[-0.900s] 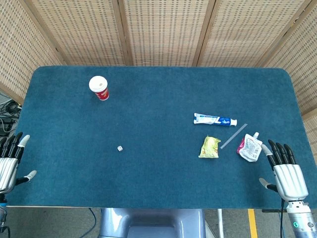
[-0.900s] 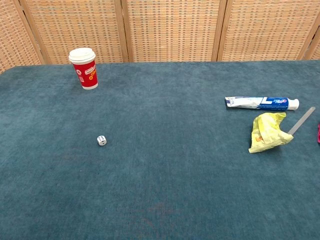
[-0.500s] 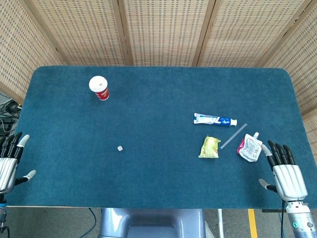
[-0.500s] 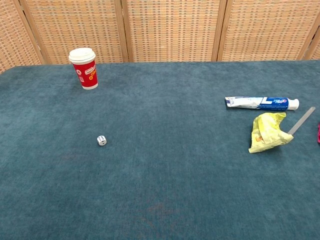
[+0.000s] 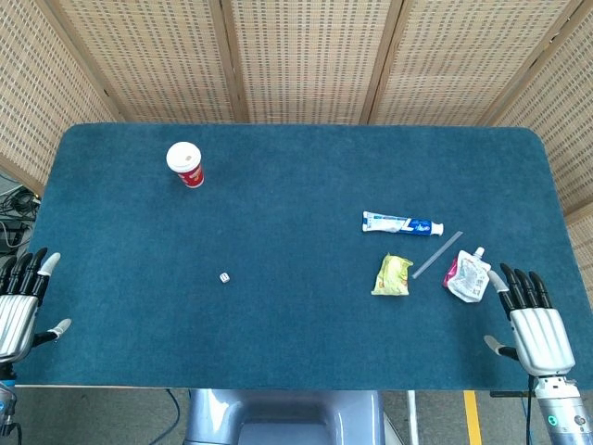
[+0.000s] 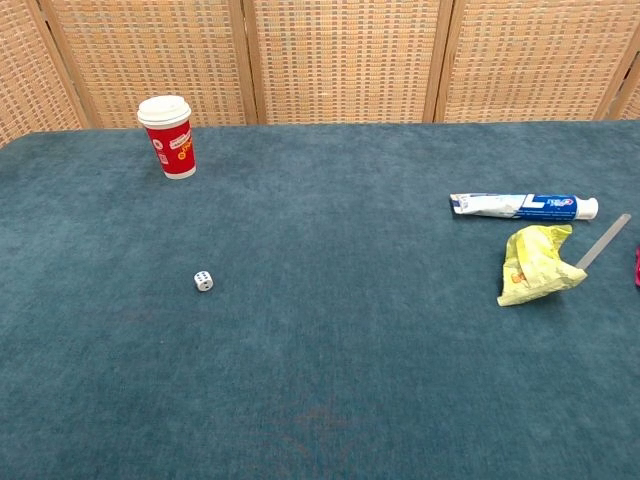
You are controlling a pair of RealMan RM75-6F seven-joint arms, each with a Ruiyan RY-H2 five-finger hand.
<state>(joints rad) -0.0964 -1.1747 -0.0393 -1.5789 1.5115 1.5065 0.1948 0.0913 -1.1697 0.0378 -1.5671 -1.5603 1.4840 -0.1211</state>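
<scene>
We see our left hand (image 5: 17, 311) and right hand (image 5: 533, 324) with ribbed silver-white backs, black fingers tipped in pale grey, and a grey wrist with a small green light.

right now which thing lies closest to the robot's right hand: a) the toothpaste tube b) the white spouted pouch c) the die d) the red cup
b: in the head view the white spouted pouch lies just left of the right hand's fingertips, not touching them, while the toothpaste tube, die and red cup sit farther off.
</scene>
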